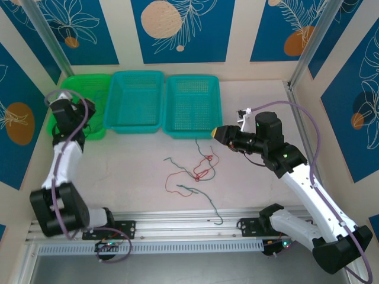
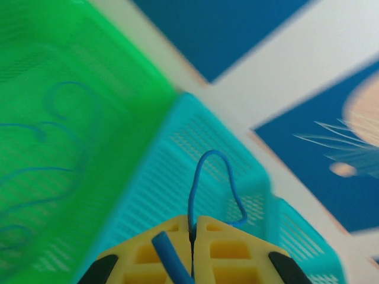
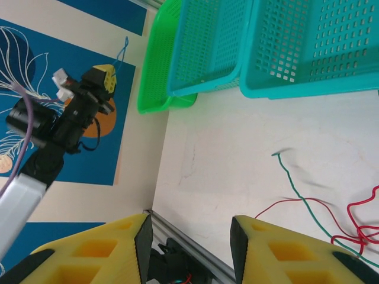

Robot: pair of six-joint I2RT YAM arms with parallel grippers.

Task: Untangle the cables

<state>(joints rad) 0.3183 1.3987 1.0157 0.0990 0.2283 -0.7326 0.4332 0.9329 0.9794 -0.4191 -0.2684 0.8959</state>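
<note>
left gripper (image 2: pixel 192 228) pinches the blue wire (image 2: pixel 191 198) by the green basket (image 2: pixel 71 118); so thin a hold may slip. right gripper (image 3: pixel 189 236) is spread, empty. red wire (image 1: pixel 203 171) and green wire (image 1: pixel 211 204) lie crossed on the table (image 1: pixel 136 160); pulling one may drag the other.

The left arm (image 1: pixel 62 160) and right arm (image 1: pixel 314 189) are wearing white shells between chunky black joints, each trailing a lilac-grey cable (image 1: pixel 284 102). The left hand (image 2: pixel 192 228) and right hand (image 3: pixel 189 236) are showing yellow, square-pocketed fingers.
</note>
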